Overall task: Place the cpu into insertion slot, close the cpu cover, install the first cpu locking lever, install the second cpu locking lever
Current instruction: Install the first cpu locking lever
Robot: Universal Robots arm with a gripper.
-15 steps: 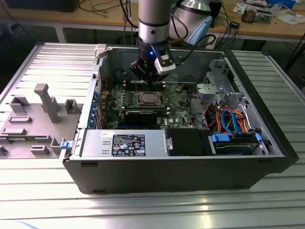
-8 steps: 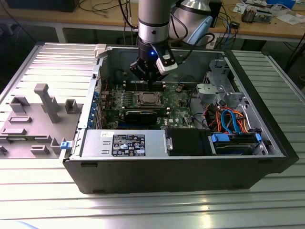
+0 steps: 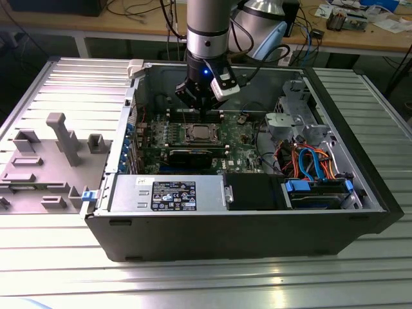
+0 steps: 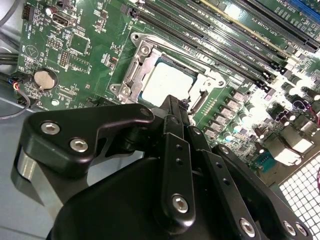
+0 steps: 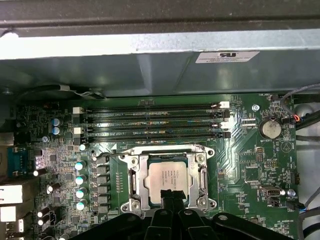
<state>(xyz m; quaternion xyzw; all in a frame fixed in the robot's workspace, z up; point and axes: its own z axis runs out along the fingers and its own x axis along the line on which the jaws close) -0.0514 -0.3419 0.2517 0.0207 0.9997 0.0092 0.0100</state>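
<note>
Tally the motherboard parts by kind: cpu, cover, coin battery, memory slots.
cpu: 1
cover: 1
coin battery: 1
memory slots: 8
Total: 11

Looks like a robotics/electronics lab or workshop, not a home or office. Evidence: an industrial robot arm (image 3: pixel 207 32) w/ a black gripper (image 3: pixel 201 114) hangs over an opened desktop PC case (image 3: pixel 225 235), its green motherboard (image 5: pixel 250 165) exposed. The case sits on a ribbed aluminium table (image 3: pixel 193 283), w/ grey plastic fixture blocks (image 3: pixel 61 135) at the exterior view's left. Behind runs a wooden workbench (image 3: pixel 129 22) strewn w/ cables (image 3: pixel 138 8). At the exterior view's right, it also holds what may be papers and small electronic parts (image 3: pixel 351 16), too far off to be sure.
</note>
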